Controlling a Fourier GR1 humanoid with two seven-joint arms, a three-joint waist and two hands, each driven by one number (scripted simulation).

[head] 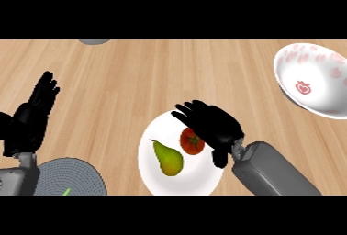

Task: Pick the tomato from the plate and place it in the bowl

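Observation:
A red tomato (191, 142) lies on a white plate (152, 176) low in the middle of the head view, beside a green pear (168, 158). My right hand (213, 126) hovers over the plate's right side, fingers spread and open, partly covering the tomato's right edge without curling round it. The white bowl (315, 80) with red prints stands at the far right of the counter. My left hand (30, 117) rests open at the left edge, fingers up.
A grey ribbed round disc (71, 176) lies at the lower left, under my left forearm. A small grey object (93, 41) shows at the top edge. Wooden counter (169, 73) spreads between plate and bowl.

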